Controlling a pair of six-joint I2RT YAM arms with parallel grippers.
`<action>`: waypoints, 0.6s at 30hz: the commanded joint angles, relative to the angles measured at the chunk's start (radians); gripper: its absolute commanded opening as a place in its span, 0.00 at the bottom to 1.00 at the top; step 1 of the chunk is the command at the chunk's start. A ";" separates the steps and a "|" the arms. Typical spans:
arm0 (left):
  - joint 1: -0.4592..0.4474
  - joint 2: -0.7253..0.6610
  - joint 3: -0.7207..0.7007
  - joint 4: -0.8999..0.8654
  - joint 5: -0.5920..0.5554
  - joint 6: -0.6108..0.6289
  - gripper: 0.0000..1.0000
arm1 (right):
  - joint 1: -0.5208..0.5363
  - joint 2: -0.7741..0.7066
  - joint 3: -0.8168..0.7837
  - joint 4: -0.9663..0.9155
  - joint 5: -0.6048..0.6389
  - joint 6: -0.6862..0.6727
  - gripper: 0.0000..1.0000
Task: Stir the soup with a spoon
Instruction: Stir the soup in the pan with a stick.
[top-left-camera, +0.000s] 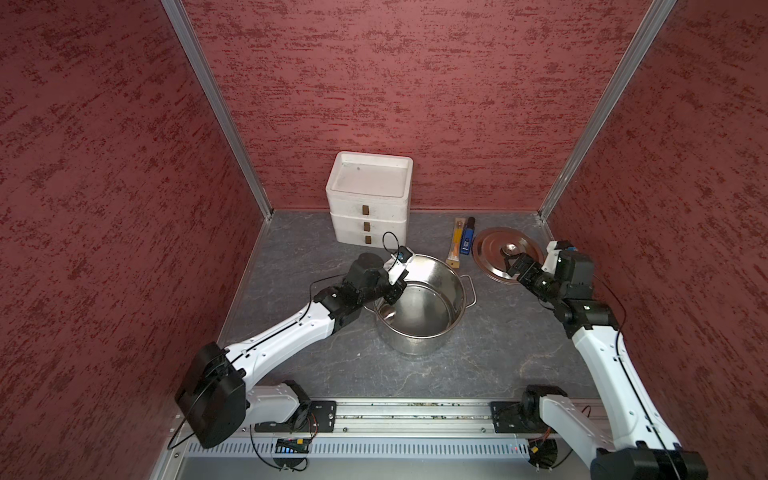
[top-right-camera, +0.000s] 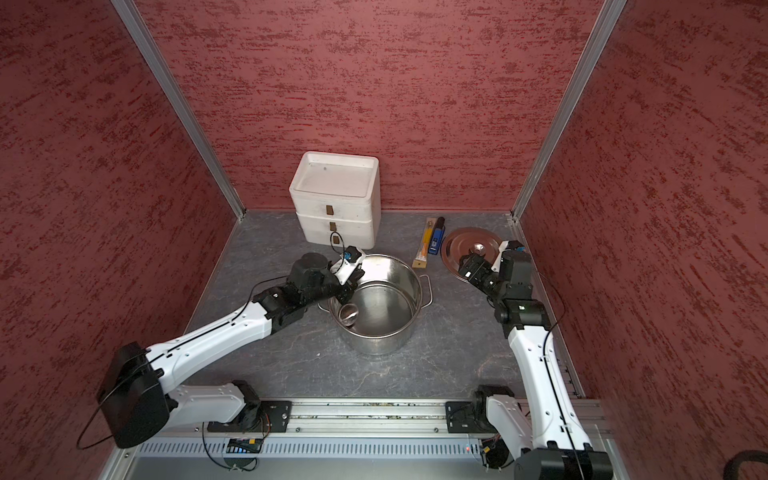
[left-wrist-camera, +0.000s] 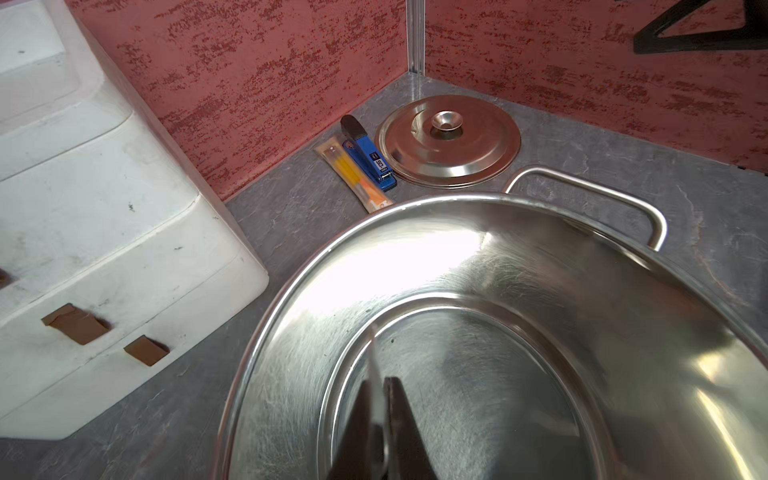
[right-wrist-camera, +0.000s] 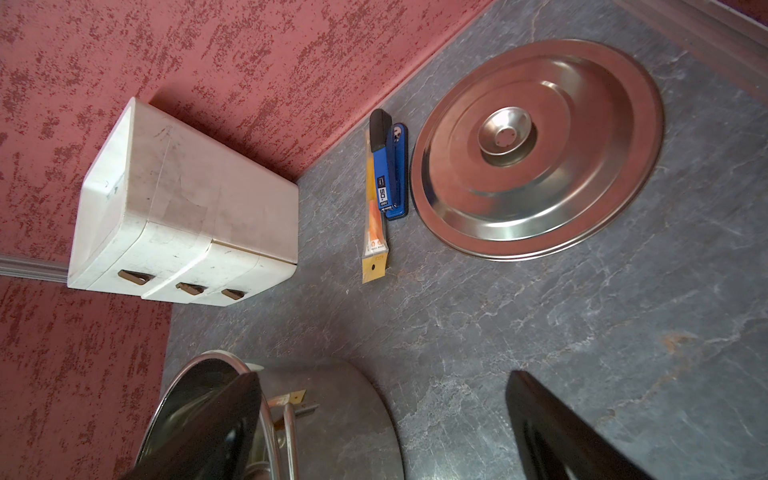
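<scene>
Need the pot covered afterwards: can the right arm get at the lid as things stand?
Probably yes: the right gripper hangs open and empty right by the lid, with nothing between them.

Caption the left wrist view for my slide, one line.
Left jaws shut on the spoon, its handle angled into the bare steel pot; lid flat on the table beyond.
</scene>
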 joint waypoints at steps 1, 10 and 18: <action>0.033 0.072 0.098 0.057 0.027 0.065 0.00 | -0.005 -0.008 0.041 0.011 0.001 -0.007 0.97; 0.038 0.255 0.252 0.108 0.122 0.104 0.00 | -0.006 -0.034 0.032 -0.011 0.021 -0.007 0.97; -0.048 0.360 0.374 0.141 0.185 0.106 0.00 | -0.006 -0.018 0.031 0.005 0.017 -0.003 0.97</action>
